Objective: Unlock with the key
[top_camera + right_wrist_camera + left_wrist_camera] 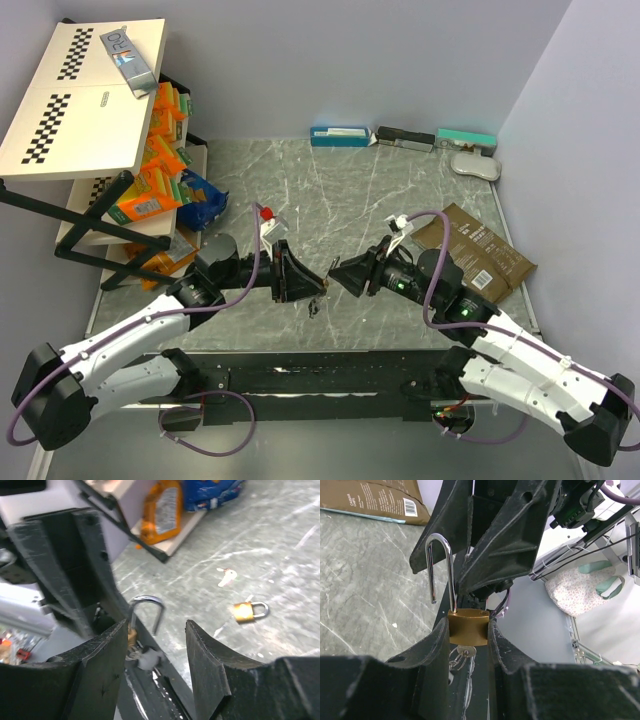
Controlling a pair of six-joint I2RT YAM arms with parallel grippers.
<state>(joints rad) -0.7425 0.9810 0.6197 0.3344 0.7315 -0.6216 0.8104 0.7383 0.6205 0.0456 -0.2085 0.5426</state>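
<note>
My left gripper (300,282) (467,636) is shut on a brass padlock (467,625) (318,289) and holds it above the table's front. Its steel shackle (441,562) stands swung open. A key (463,653) with a ring sits in the lock's underside. My right gripper (340,273) (156,630) is open, its fingers (505,535) close in front of the padlock, the shackle (147,611) showing between its jaws. It holds nothing.
A second small brass padlock (247,611) and a loose key (226,576) lie on the marble table. A brown bag (482,255) lies at the right. A shelf of orange snack packets (160,180) stands at the left. Flat boxes (340,136) line the back wall.
</note>
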